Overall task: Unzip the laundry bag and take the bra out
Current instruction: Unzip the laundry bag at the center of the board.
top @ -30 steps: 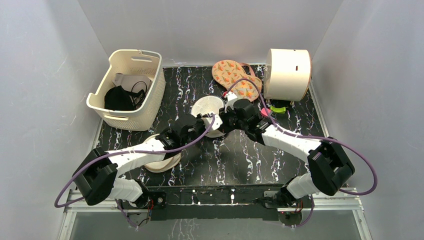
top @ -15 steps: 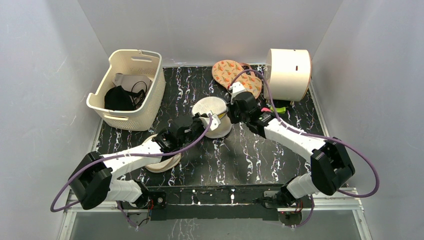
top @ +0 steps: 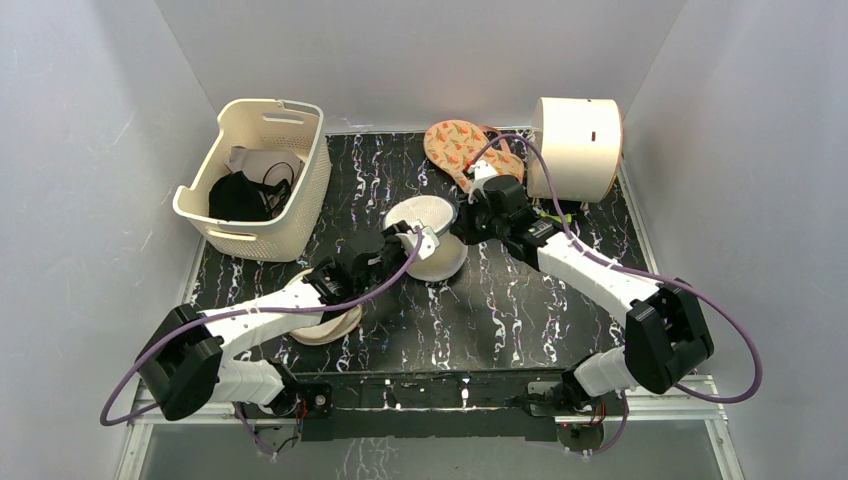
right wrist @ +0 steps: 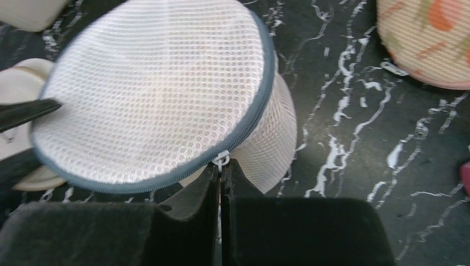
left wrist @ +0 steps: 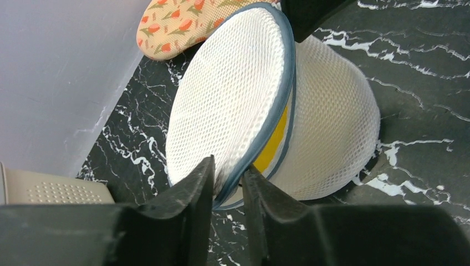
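Note:
The laundry bag [top: 430,238], white mesh with a grey zipper rim, stands on edge mid-table, its two halves parted. My left gripper [left wrist: 228,173] is slightly open around the rim [left wrist: 260,138] of one half. Through the gap a yellow part of the bra [left wrist: 271,145] shows; the rest of it is hidden inside. My right gripper [right wrist: 221,165] is shut on the white zipper pull [right wrist: 222,159] at the bag's [right wrist: 149,88] rim, on its right side in the top view [top: 470,222].
A cream basket [top: 255,178] with a black garment stands back left. A beige round pouch [top: 322,322] lies under my left arm. A floral bra [top: 465,150] and a cream cylinder box [top: 575,148] sit at the back right.
My right gripper has drawn the zipper pull back and to the right around the rim. The bag has opened wider. My left gripper has loosened its hold on the rim.

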Motion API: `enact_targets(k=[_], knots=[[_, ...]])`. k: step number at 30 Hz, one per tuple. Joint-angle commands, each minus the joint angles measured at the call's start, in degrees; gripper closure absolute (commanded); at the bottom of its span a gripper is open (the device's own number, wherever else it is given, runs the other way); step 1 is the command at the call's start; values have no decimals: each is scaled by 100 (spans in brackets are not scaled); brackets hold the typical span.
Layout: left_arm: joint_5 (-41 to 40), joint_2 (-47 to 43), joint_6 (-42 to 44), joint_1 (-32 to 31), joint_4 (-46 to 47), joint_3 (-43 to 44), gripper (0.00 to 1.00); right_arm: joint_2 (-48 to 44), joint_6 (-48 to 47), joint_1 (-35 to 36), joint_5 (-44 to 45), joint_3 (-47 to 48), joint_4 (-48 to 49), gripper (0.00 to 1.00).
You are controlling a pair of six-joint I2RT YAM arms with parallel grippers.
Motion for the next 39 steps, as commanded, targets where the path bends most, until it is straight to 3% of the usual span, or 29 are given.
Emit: enact_targets(k=[1, 5, 13, 18, 21, 26, 33, 39], knots=[[86, -65, -46, -74, -77, 160, 63, -207, 448, 184, -733, 103, 472, 100], [126, -31, -31, -162, -100, 157, 53, -162, 546, 386, -778, 160, 561, 100], [34, -14, -8, -209, -89, 157, 53, -83, 576, 757, -712, 277, 473, 100], [60, 33, -13, -207, -146, 201, 66, -219, 584, 770, -674, 243, 412, 100], [43, 54, -6, -208, -200, 222, 82, -318, 570, 771, -583, 213, 397, 100], [-73, -1, 77, -210, -147, 198, 100, -328, 501, 770, -334, 163, 346, 100], [-352, -217, 260, -215, 152, 28, 100, -481, 268, 730, 422, 189, 18, 100], [-482, -475, 385, -217, 358, -106, 100, -466, 184, 181, 638, 205, -204, 100]])
